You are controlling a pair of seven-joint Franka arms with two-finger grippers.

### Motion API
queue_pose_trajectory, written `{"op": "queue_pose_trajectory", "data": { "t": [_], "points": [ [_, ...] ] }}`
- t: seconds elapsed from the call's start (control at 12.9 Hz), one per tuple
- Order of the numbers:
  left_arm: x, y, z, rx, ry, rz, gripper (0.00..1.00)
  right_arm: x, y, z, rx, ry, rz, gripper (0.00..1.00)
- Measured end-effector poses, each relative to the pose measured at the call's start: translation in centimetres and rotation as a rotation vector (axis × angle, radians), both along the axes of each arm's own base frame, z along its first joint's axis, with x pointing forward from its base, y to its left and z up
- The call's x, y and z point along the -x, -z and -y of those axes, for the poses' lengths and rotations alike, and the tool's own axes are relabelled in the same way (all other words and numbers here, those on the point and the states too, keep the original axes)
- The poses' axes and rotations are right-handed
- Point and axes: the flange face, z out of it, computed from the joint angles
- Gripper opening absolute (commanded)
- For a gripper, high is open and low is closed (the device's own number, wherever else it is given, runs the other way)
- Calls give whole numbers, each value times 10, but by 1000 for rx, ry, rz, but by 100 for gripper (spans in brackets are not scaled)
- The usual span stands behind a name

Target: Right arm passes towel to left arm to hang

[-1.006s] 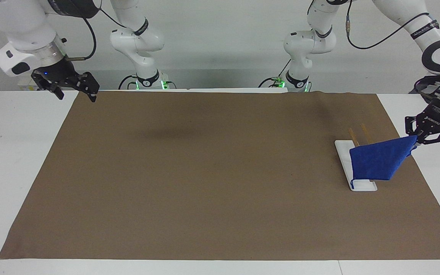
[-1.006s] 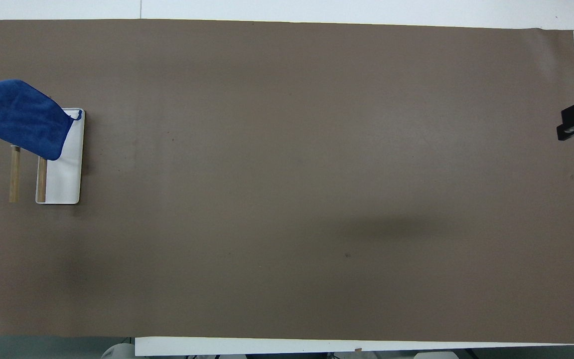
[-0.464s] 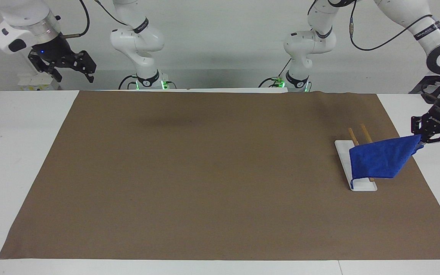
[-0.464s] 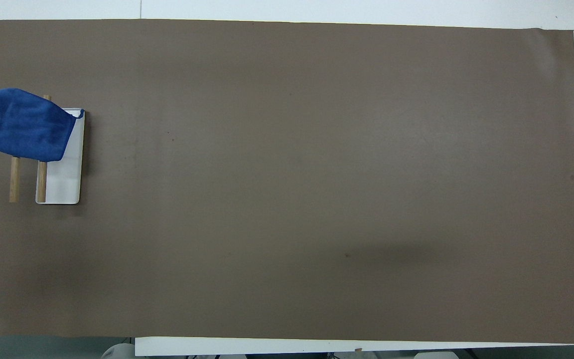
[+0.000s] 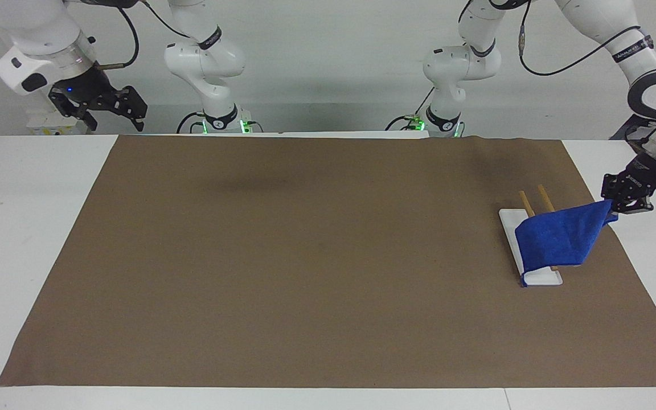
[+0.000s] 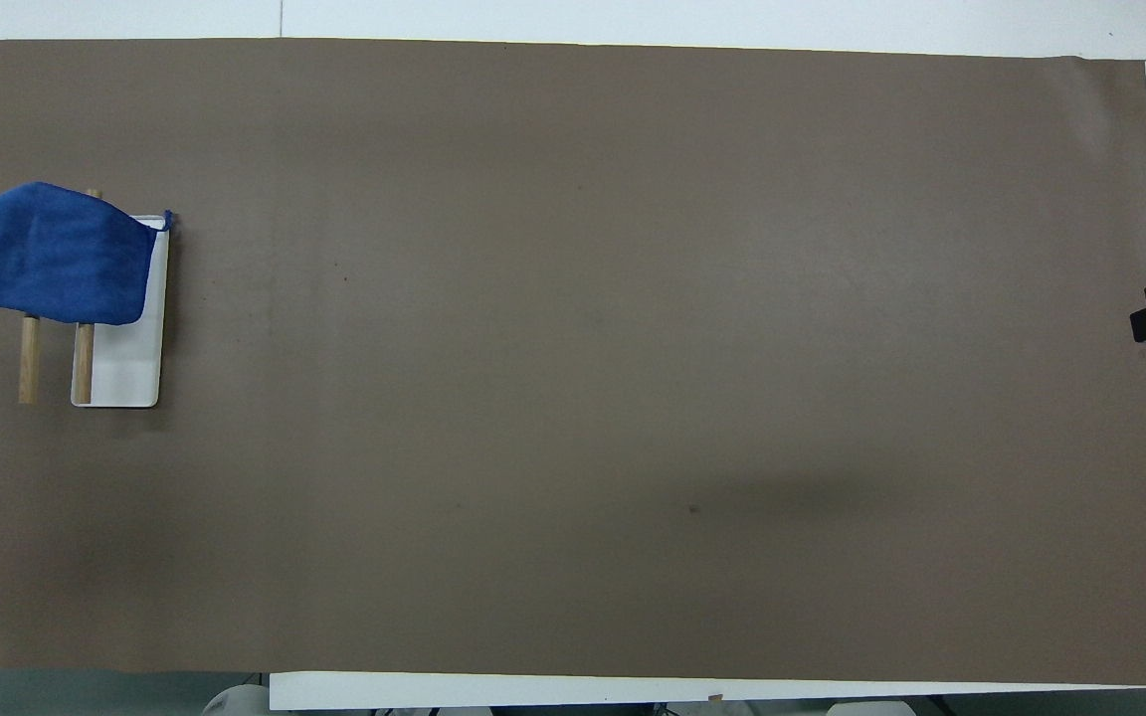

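Left gripper [image 5: 614, 212] is clamped on one corner of the blue towel [image 5: 561, 239], up in the air just off the mat's edge at the left arm's end of the table. The rest of the cloth slopes down from that pinched corner and drapes over the rack [image 5: 534, 200], a little white base plate [image 6: 125, 368] with two wooden rods [image 6: 29, 358] running level along it. From above you can see the towel [image 6: 46, 254] lying across both rods, with its loop tail [image 5: 524, 279] dangling down to the edge of the plate.

Right gripper [image 5: 113, 114] is way over at the right arm's end, raised over the table's edge next to the mat [image 5: 305, 256], fingers spread and holding nothing. That arm looks to be waiting.

So progress-wise: I'd say the handover part is done, since the towel sits with the left arm and the right one is empty. Hanging looks nearly there too, the cloth is already resting on the rods. What's left, by my guess, is just letting go of that corner so it drops and settles, then pulling the arm clear without dragging the towel off.
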Motion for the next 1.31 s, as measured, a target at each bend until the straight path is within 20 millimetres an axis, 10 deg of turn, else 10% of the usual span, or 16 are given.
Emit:
{"op": "queue_pose_trajectory", "data": {
  "t": [0.31, 0.46, 0.93, 1.31],
  "points": [
    [4, -2, -4, -17, 32, -6, 41, 0, 0, 4, 0, 7, -1, 100],
    [6, -1, -4, -94, 109, -23, 99, 1, 0, 7, 0, 13, -1, 100],
    [-5, -6, 23, -164, 231, -22, 99, 1, 1, 10, 0, 19, -3, 100],
    [-39, -54, 118, -397, 545, 0, 99, 1, 1, 10, 0, 19, -3, 100]
  ]
}}
